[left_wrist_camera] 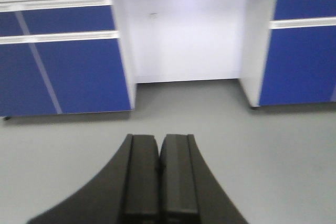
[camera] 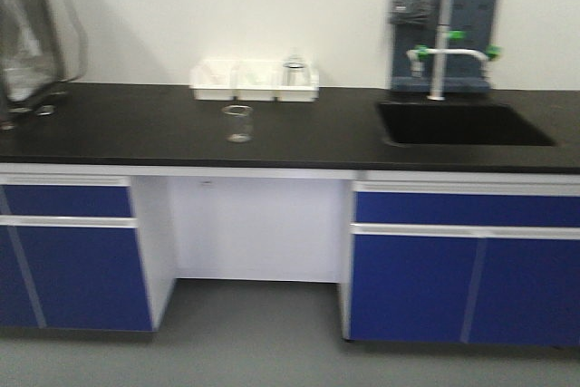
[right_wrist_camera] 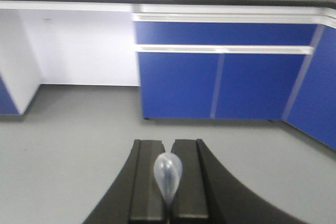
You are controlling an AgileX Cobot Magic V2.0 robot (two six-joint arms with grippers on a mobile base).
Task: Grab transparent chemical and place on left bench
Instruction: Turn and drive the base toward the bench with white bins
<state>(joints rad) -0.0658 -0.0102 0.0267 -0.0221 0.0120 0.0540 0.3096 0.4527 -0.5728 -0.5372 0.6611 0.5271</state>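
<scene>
A: Located the beaker?

B: Yes. Found the beaker (camera: pixel 237 123) upright on the black top of the bench (camera: pixel 136 129), toward the front edge, above the white knee recess (camera: pixel 258 224). Held by neither gripper.

A: Noted anything near it?

B: Logged a white tray (camera: pixel 214 91) behind it, against the wall and apart from it, with a glass vessel (camera: pixel 294 70) in the right-hand compartment. Further right, recorded a black sink (camera: pixel 462 124) and a white tap (camera: pixel 447 52) with green handles. At far left, saw a blurred clear apparatus (camera: pixel 32 33); cannot identify.

A: Checked the left gripper?

B: Seen from its wrist camera: left gripper (left_wrist_camera: pixel 159 145) clenched, pads flush against each other, above grey floor (left_wrist_camera: pixel 262 156), facing the recess between blue cabinet doors (left_wrist_camera: pixel 68 72).

A: And the right?

B: Found the right gripper (right_wrist_camera: pixel 169 148) with fingers drawn together to a thin seam. Noted a small clear teardrop piece (right_wrist_camera: pixel 167 174) over that seam; cannot tell whether pinched or merely sitting there. Pointed at the blue doors below the sink.
</scene>
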